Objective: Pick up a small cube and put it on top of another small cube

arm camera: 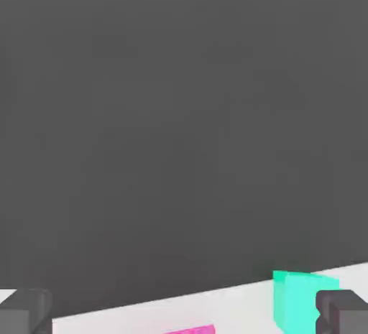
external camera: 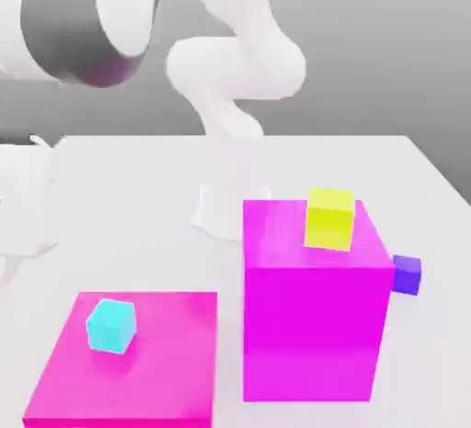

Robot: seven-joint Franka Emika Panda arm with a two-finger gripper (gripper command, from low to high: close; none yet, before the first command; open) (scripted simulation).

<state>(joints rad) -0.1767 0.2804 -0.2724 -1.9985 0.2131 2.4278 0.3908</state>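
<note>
Your fingers [arm camera: 183,311] stand spread wide with nothing between them; in the hand view the two dark fingertips [arm camera: 343,309] sit far apart. The teal-green cube [arm camera: 302,309] rests on the white worktop [arm camera: 144,309] just beside one fingertip, partly behind it and outside the gap rather than centred in it. A sliver of magenta [arm camera: 190,330] shows between the fingers at the frame edge.

From here the main risk is clipping: if you descend as aligned, that fingertip could land on the cube and shove or tip it instead of straddling it. Shift sideways so the cube sits between the fingers before lowering.

A second risk is confusion of targets. The exterior view shows a lighter cyan cube [external camera: 111,326] on the low magenta block [external camera: 175,362], a yellow cube [external camera: 329,218] on the tall magenta block [external camera: 313,325], and a purple cube [external camera: 407,273] beside it; grabbing one of those would likely be the wrong pick.
</note>
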